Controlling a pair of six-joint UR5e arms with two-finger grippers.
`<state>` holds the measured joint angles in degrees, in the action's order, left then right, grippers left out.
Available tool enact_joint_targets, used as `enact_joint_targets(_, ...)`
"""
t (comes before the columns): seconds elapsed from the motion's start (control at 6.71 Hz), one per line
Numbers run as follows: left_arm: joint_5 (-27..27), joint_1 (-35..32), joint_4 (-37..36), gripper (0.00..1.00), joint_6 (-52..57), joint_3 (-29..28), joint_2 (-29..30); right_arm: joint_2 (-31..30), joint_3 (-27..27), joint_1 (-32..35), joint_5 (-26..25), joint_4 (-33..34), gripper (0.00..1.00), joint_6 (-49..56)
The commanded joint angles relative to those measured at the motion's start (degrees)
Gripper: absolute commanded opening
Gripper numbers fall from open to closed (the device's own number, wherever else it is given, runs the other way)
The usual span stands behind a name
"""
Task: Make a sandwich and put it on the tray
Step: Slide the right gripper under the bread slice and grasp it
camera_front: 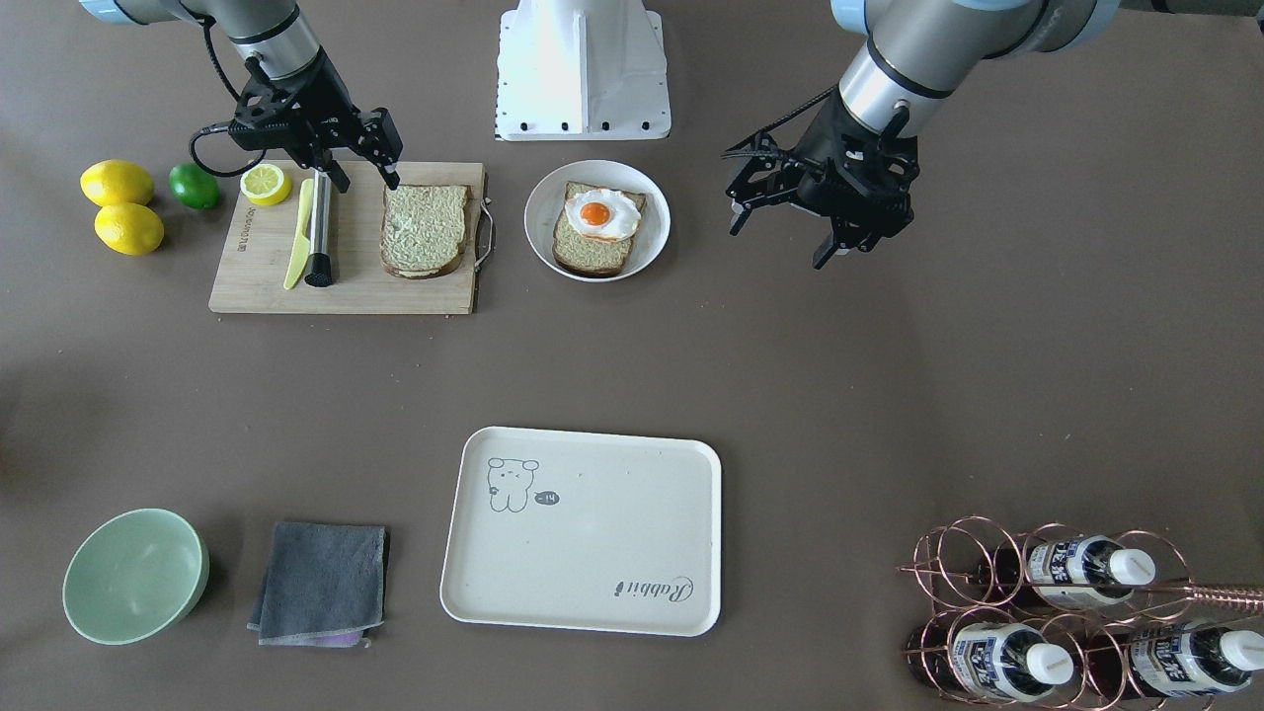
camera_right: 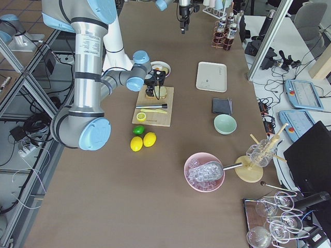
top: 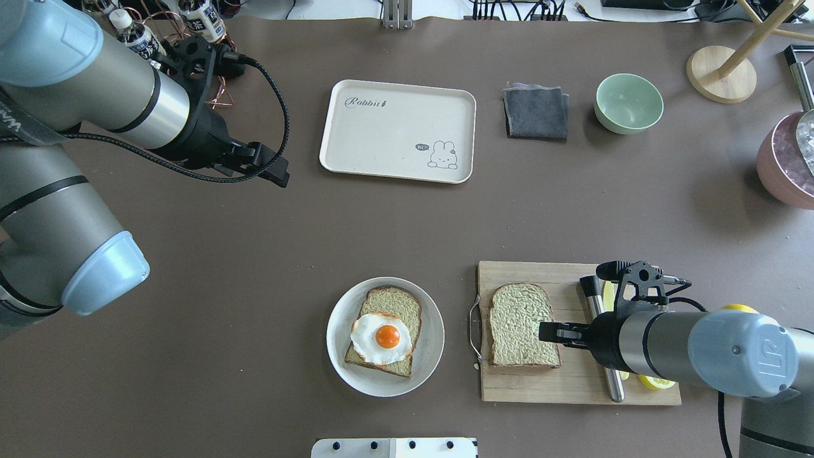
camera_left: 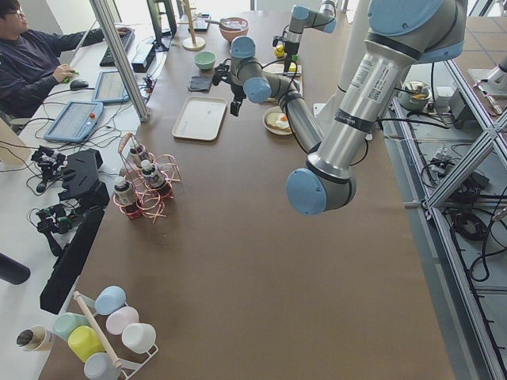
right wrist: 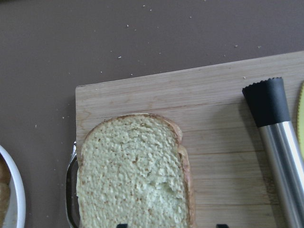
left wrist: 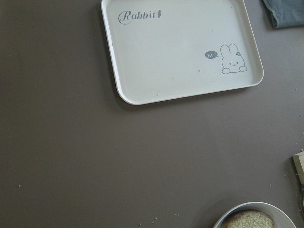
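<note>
The sandwich is not yet built. The loose slice [camera_front: 425,229] lies flat on the cutting board [camera_front: 267,281], and the egg-topped slice [camera_front: 592,252] sits on the white plate [camera_front: 538,212] just beside the board. The tray [camera_front: 592,553] lies well apart across the desk [camera_front: 889,415] with nothing on it.

The right hand [camera_front: 367,178] hovers over the loose slice with its fingers spread and nothing between them. The left hand [camera_front: 777,247] hangs over bare desk, likewise released and empty.

The likely trouble is the pick-up. In the right wrist view the finger gap sits off-centre towards the steel rod [camera_front: 320,232], so one finger could dig into the crumb rather than pass the crust. A flat, soft slice may also fold or slip. The outer finger could nudge the rod too. A heavy landing might shove the egg [camera_front: 602,213] off its bread.

The loose slice points its domed end away from the robot, towards the tray side. Its long axis runs square to the board's long edge. The plate slice is turned somewhat from that line, so without a twist of the wrist the two crusts would probably sit askew
</note>
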<state>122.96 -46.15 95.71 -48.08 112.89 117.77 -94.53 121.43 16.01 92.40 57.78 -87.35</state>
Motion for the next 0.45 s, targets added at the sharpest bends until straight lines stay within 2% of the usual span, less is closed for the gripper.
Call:
enact_joint_targets(0.0,-0.1,0.0,0.0,0.98,0.0,0.1,-0.1,-0.9,-3.5,-1.3,-2.0,-6.1,0.69,0.3)
enact_joint_targets(0.3,-0.1,0.0,0.0,0.98,-0.1,0.4,-0.1,-1.4,-3.6,-2.7,-3.4,-6.2,0.66,0.2)
